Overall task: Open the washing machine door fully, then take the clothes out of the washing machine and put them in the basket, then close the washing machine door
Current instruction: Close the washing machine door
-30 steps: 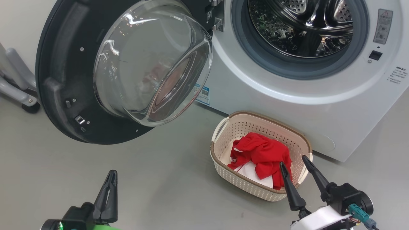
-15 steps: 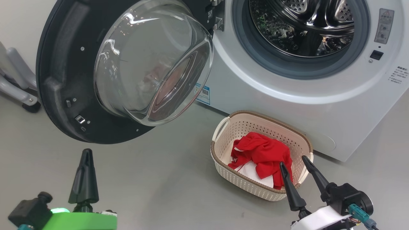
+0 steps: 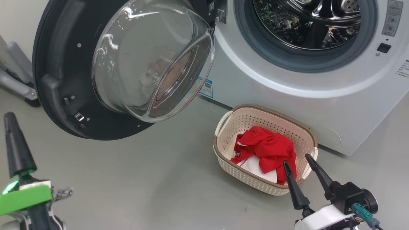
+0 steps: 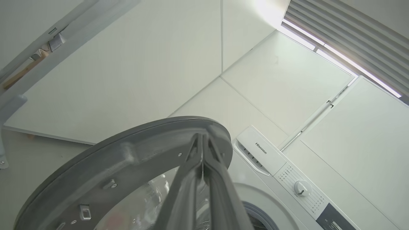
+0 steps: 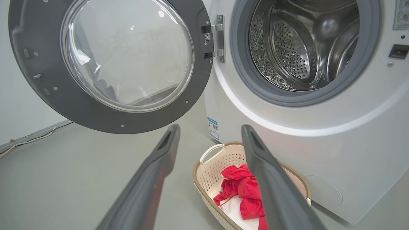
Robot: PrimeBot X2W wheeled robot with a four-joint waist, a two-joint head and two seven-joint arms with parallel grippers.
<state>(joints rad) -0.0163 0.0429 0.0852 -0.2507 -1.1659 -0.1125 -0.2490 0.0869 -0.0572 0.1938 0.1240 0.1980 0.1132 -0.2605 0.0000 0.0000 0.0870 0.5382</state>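
While the door hangs wide open, two end effectors sit low over a grey floor in front of a white washer.

The left end effector has its two dark fingers pressed together and holds nothing. The door is above it and ahead to its right, with the inner face and glass bowl turned toward it. In the left wrist view the fingers point up at the door's dark rim.

The right end effector has its fingers spread wide and is also empty. The basket lies just beyond its tips, against the foot of the washer. The red and white clothes are heaped inside it. Above and beyond this end effector the steel drum looks empty as far as can be seen.

Closing the door seems to be the step that is left, and several things could go wrong:
- The left end effector faces the door's inner side, so a push from there would force the hinge wider instead of shutting it.
- A fingertip set on the curved glass could skid off.
- The swinging door passes above the basket and near the right end effector. If that arm rises, the two may collide.
- A weak push may leave the latch uncaught.
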